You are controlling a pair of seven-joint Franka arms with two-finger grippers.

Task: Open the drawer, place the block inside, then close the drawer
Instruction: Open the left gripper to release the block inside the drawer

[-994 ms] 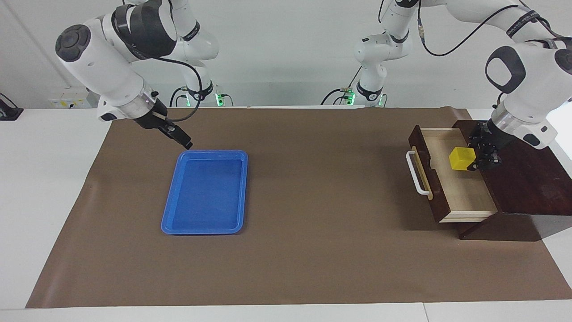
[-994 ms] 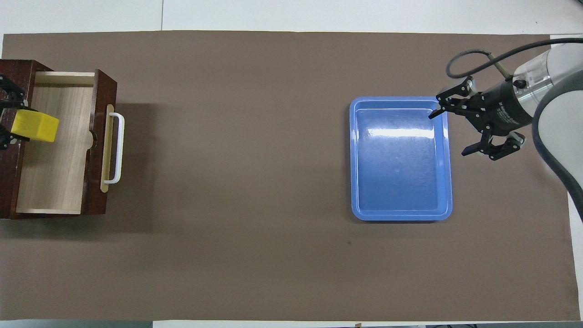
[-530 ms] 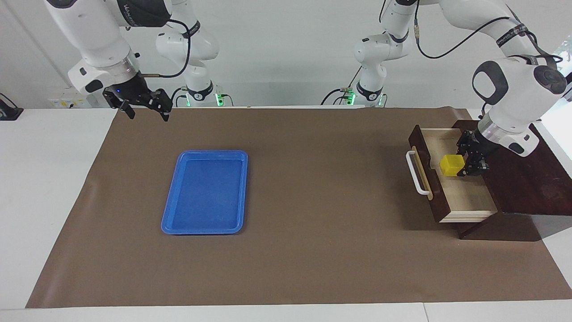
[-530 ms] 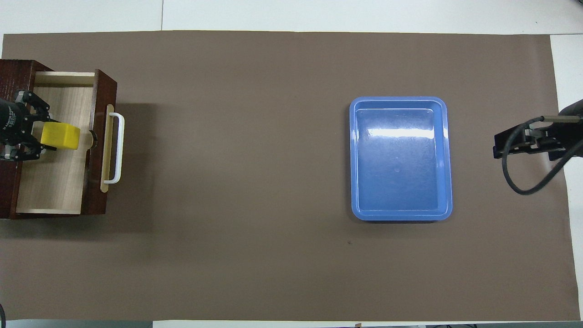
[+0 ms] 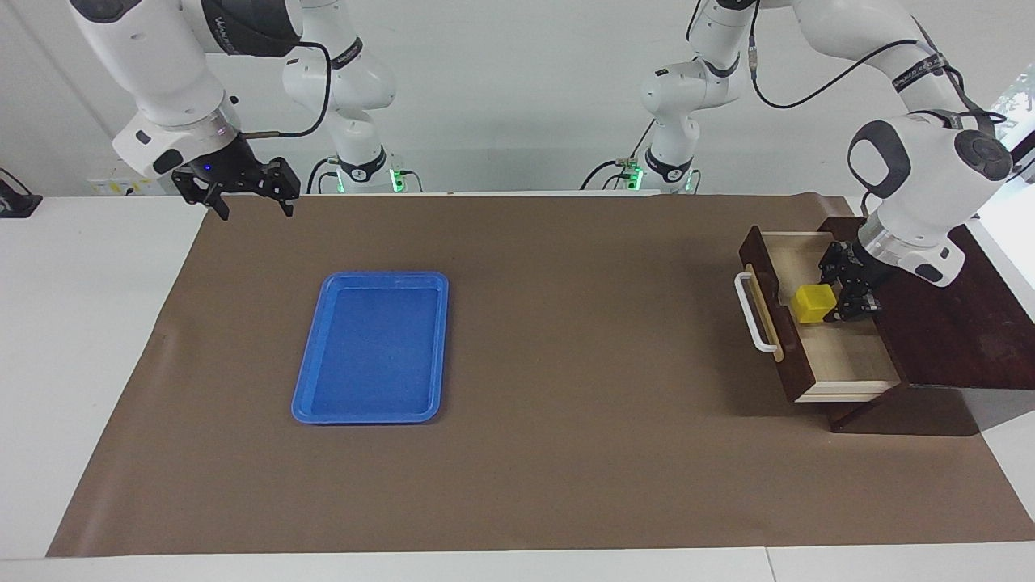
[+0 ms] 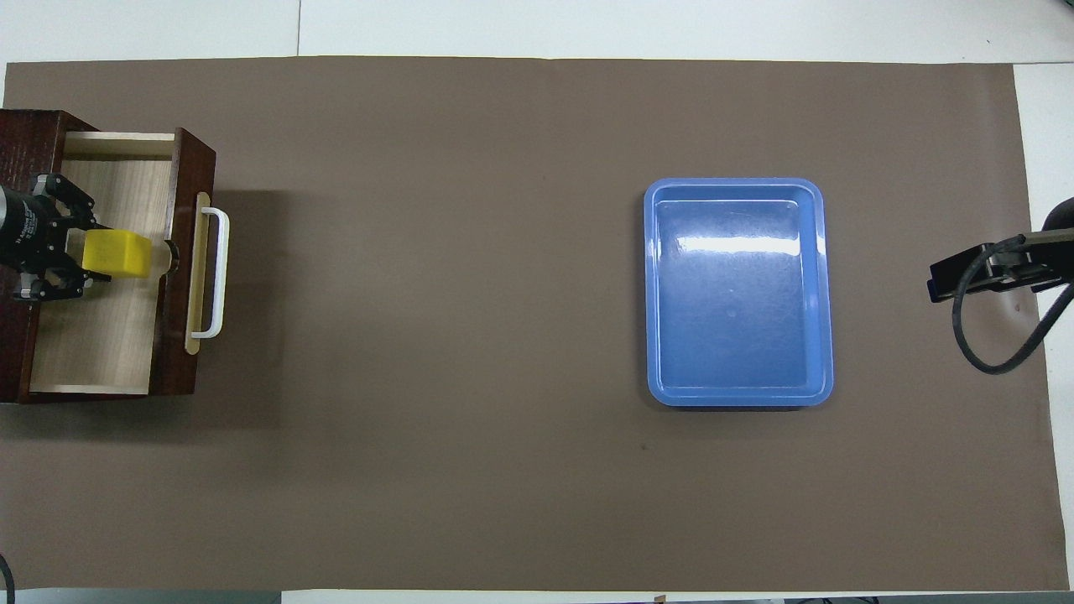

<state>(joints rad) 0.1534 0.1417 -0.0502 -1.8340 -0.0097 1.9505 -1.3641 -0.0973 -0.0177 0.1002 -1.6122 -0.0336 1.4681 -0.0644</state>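
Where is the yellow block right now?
The block is held by the left gripper inside the open drawer, at the left arm's end of the table, just inside the handle.

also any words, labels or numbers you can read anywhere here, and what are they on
Nothing reads in full.
White lettering on the dark band of the right arm: too small to read.
White print on the left gripper, body seen from overhead: too blurred to read.
The drawer, block and blue tray: no writing shows.
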